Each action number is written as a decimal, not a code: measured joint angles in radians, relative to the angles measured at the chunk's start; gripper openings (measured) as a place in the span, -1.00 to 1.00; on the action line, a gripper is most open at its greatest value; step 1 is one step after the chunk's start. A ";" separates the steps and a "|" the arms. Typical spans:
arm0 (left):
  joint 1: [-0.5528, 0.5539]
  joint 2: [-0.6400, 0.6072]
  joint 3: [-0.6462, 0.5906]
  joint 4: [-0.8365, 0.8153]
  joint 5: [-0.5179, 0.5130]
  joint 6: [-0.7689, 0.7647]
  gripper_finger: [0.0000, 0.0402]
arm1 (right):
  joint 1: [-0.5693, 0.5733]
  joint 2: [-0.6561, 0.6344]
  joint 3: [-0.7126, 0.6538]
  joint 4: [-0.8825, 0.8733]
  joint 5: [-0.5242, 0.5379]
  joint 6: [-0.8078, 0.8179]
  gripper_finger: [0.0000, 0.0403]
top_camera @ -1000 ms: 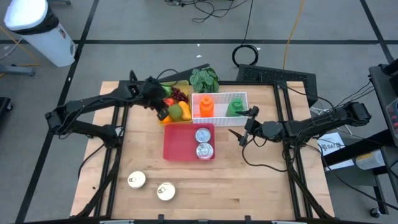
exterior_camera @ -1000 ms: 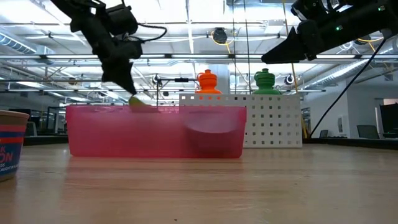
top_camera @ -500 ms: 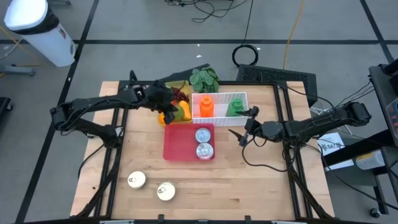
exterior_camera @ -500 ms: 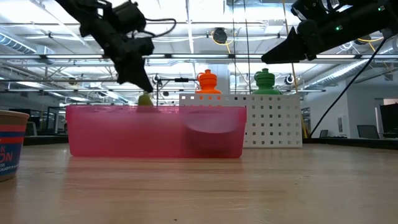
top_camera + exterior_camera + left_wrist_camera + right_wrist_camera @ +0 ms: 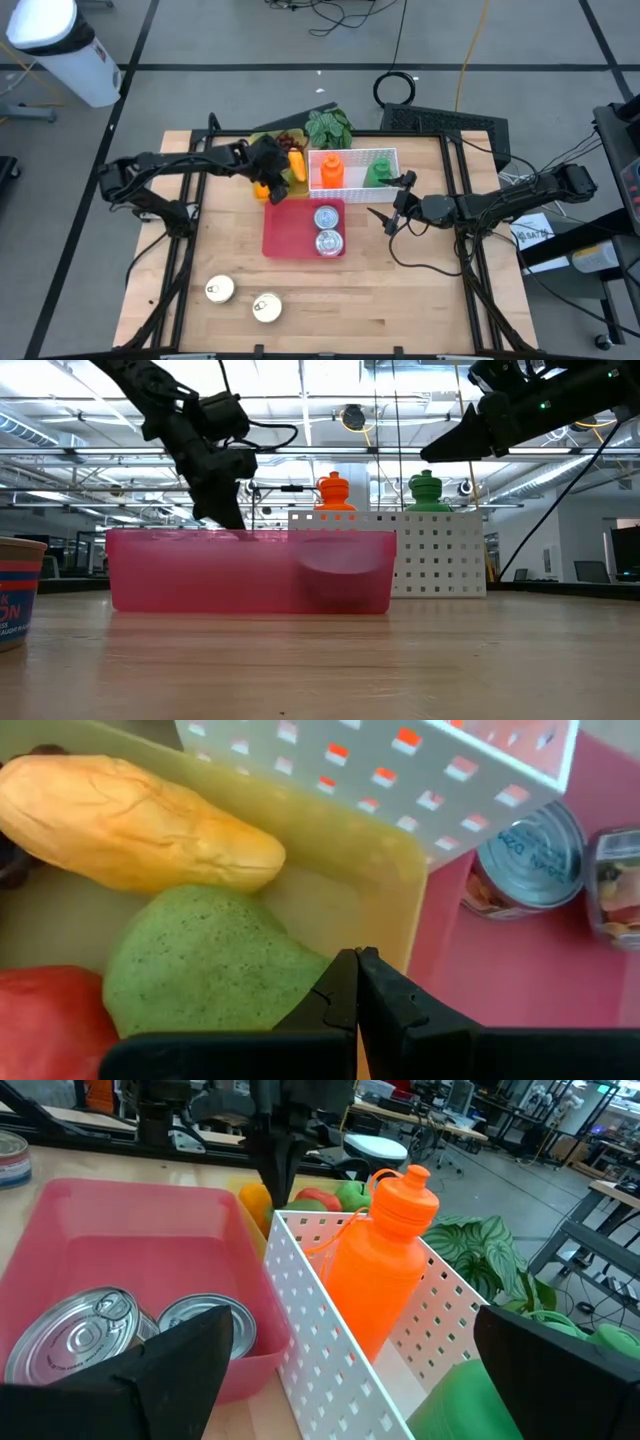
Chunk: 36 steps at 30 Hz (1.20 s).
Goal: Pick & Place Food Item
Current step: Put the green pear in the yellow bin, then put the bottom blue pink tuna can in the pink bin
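A yellow tray [image 5: 385, 870] at the table's far middle holds a green pear-shaped piece [image 5: 200, 965], a long orange-yellow piece [image 5: 140, 825] and a red piece [image 5: 40, 1020]. My left gripper [image 5: 357, 960] is shut. It points steeply down into this tray, its tips at the green piece's edge beside the tray wall [image 5: 272, 182]. A pink bin [image 5: 292, 232] next to the tray holds two cans [image 5: 327, 217]. My right gripper [image 5: 392, 207] hangs open at the bin's right side, holding nothing. My left gripper's shut fingertips [image 5: 345, 982] stand against the edge of the green piece [image 5: 290, 970], coming from above at a slant. I cannot tell whether they touch it or hang just over it.
A white perforated basket [image 5: 358, 157] with an orange bottle [image 5: 332, 170] and a green bottle [image 5: 380, 172] stands right of the tray. Dark grapes [image 5: 288, 140] and a leafy plant [image 5: 328, 127] lie behind. Two cans [image 5: 220, 290] [image 5: 266, 308] stand at the near left.
My left gripper, shut throughout, has gone toward the table's right and sunk down into the yellow tray, tipping more steeply downward. Its tips now stand behind the pink bin's rim in the low view. My right arm has kept still.
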 joint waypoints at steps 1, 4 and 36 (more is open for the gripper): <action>0.000 -0.007 0.000 -0.001 0.008 -0.006 -0.99 | 0.000 0.000 0.000 0.000 0.000 0.000 0.96; 0.000 -0.030 0.000 0.004 0.037 -0.009 -0.99 | 0.000 0.000 0.000 0.000 0.000 -0.001 0.96; -0.219 -0.351 0.004 -0.311 -0.249 -0.181 -0.98 | -0.012 0.000 0.000 0.003 0.000 0.003 0.96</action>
